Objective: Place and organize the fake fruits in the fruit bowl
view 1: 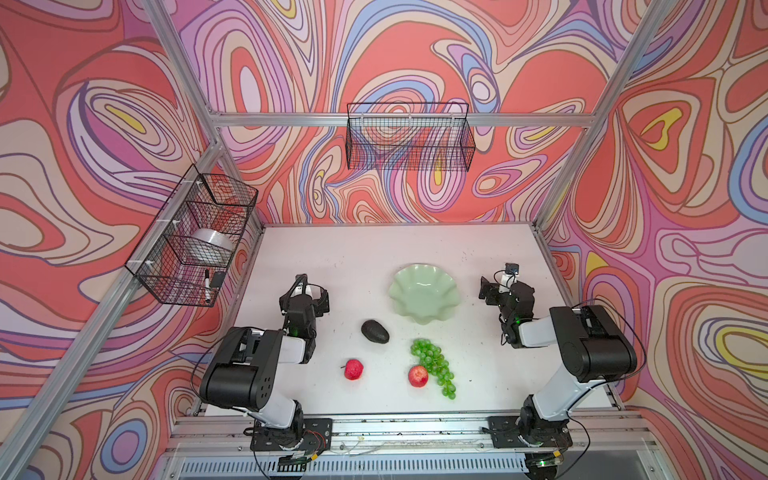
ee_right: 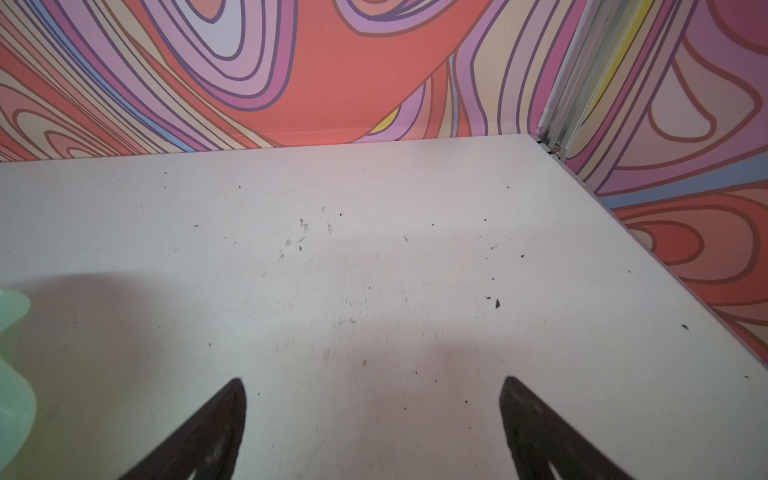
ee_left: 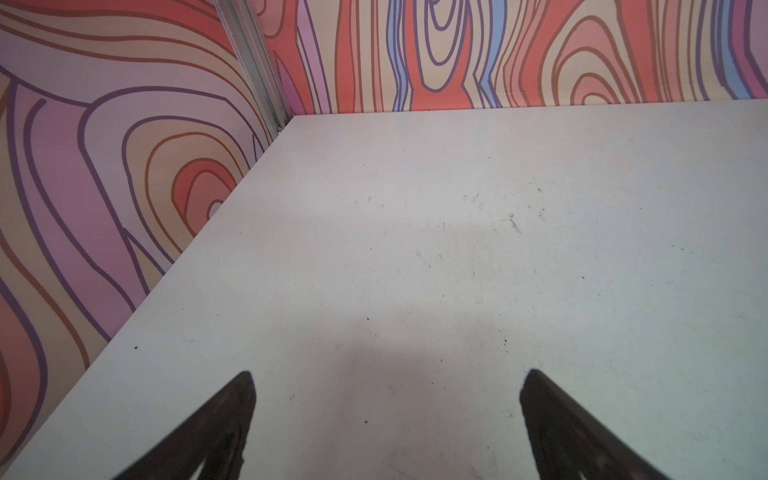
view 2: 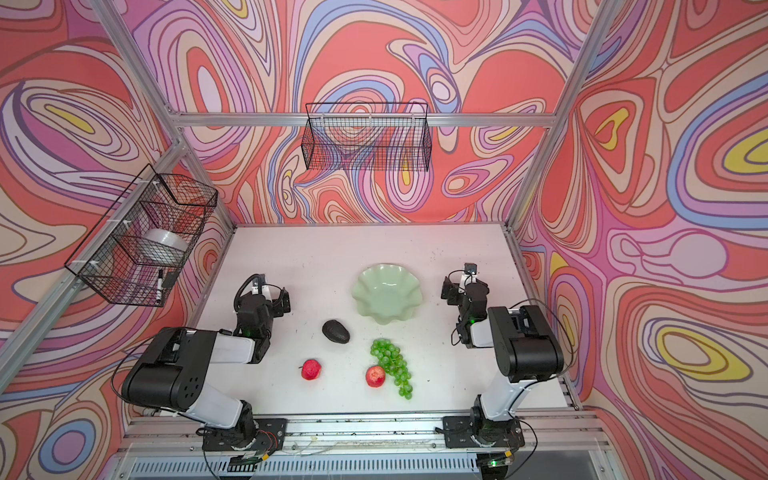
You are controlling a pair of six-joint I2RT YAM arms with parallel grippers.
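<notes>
Fake fruits all lie loose on the table, none in the bowl; the whole job is left to do.

Nearest the arm bases, a small red apple-like ball (view 1: 353,369) sits alone on the white tabletop (view 1: 374,257). A second red ball (view 1: 418,376) lies right against the long bunch of translucent green grapes (view 1: 434,365). Farther back lies the dark blackish avocado-shaped oval (view 1: 375,331). Beyond it stands the wide, pale mint-green glossy bowl (view 1: 422,295) with a wavy rim, which is empty. Both arms are folded with elbows raised, their wrists aimed low toward the far wall. The left gripper (ee_left: 389,373) hovers left of the avocado shape and the right gripper (ee_right: 374,379) near the bowl's right side. Each has its jaws spread wide over bare table, holding nothing.
</notes>
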